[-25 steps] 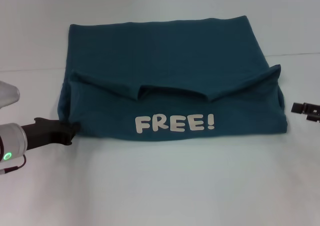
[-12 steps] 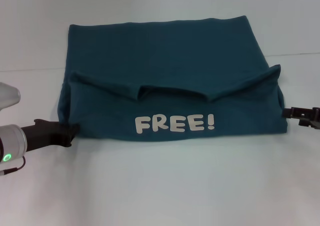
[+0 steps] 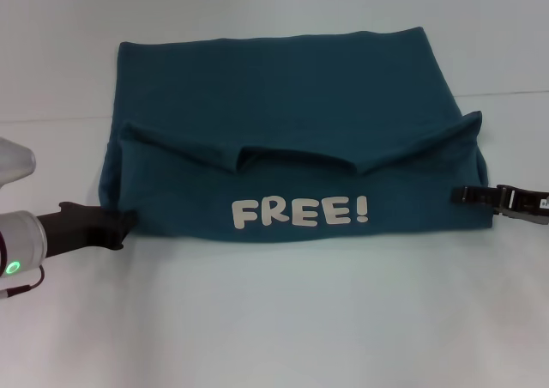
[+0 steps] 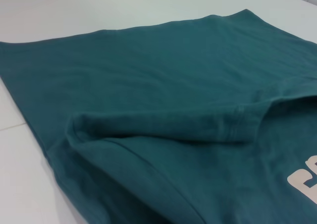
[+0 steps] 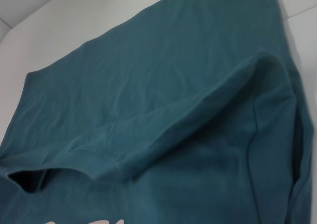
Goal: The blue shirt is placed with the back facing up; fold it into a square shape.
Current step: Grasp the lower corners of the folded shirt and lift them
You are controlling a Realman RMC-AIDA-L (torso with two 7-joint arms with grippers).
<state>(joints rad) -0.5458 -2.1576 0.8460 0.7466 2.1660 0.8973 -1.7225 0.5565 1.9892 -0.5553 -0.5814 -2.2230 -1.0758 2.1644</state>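
Here, left gripper [image 3: 129, 225] and right gripper [image 3: 459, 195] flank the blue shirt [image 3: 283, 113] edges.

Looks like a lab or test bench. Just a plain white table [image 3: 274, 319] and nothing homey around.

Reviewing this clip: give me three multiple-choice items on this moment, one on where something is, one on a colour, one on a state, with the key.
1. Where is the left gripper?
A. at the near left corner of the blue shirt
B. above the shirt's far edge
C. off the table

2. What colour is the "FREE!" lettering?
A. yellow
B. white
C. black

3. How does the shirt lie?
A. spread flat, unfolded
B. rolled into a tube
C. its near part folded over, lettering up

Key: 1 A, its dark tip meets that corner in the head view. 2 B, the letters show white on teal. 3 C, a folded flap bearing the print overlies the plain fabric; the right gripper reaches its right edge.
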